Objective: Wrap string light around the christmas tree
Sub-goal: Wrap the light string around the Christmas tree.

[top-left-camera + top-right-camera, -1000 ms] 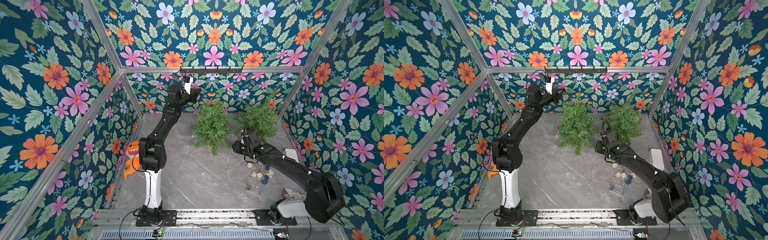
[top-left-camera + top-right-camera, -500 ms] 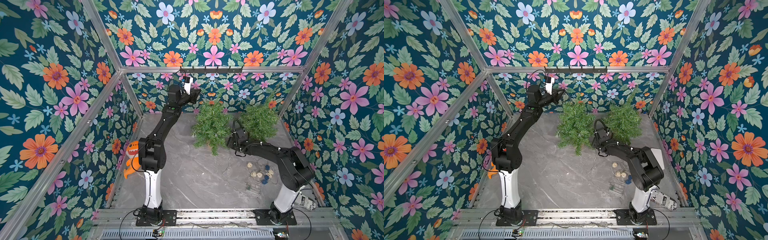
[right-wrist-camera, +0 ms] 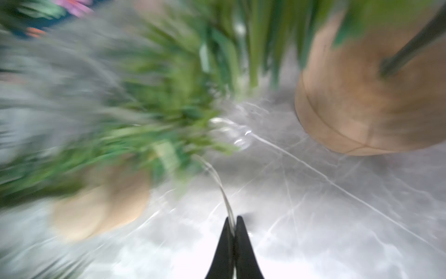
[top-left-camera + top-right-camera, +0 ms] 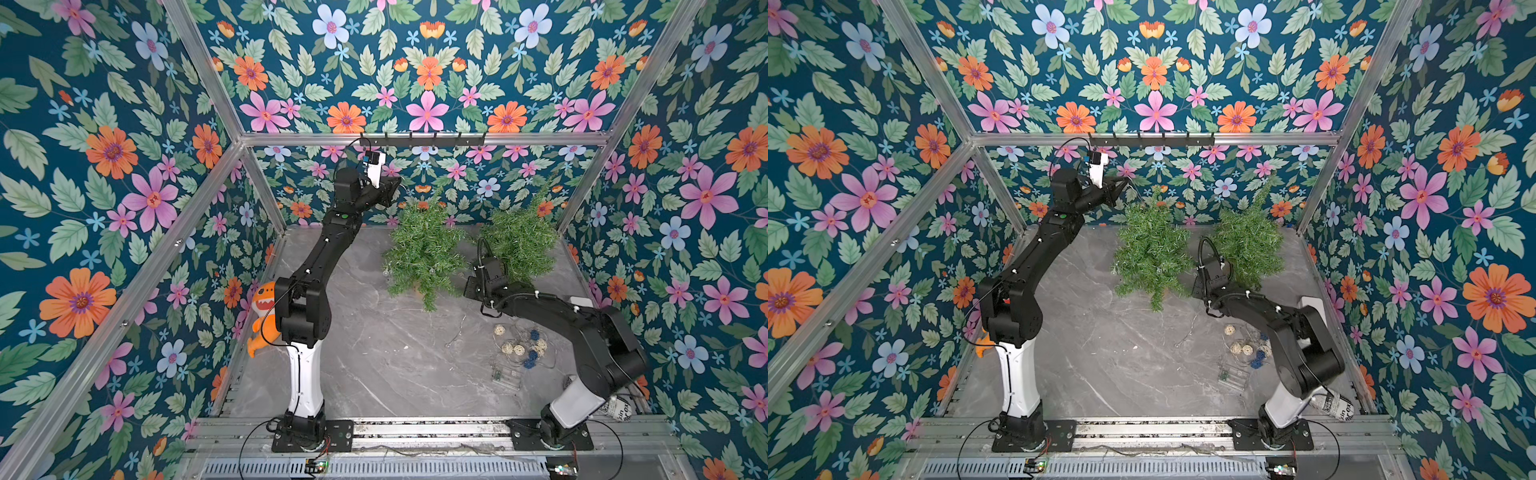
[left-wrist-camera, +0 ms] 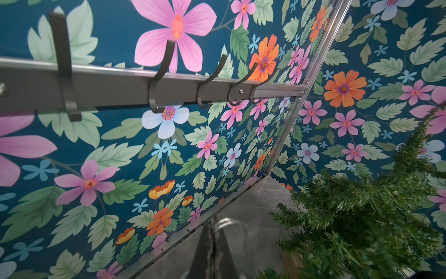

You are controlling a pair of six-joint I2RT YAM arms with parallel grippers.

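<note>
The left gripper (image 4: pixel 1122 184) hung high by the far wall, just left of the tip of the christmas tree (image 4: pixel 424 253), its jaws pressed together on the string light; in the left wrist view a clear bulb (image 5: pixel 223 222) sat right at the fingertips. The right gripper (image 3: pixel 232 218) was low over the grey table (image 4: pixel 374 365), between that tree and a second tree (image 4: pixel 519 237) to its right, jaws pinched tight on the thin wire of the string light (image 3: pixel 218 180), which ran from the tips into the blurred lower branches. Tan pots showed under both trees in the right wrist view. A loose wire end (image 4: pixel 457 332) lay on the table nearer the camera, beside a tangle of woven balls (image 4: pixel 515 347) and a clear box (image 4: pixel 507 376). An orange dinosaur toy (image 4: pixel 266 316) leaned at the table's left edge.
</note>
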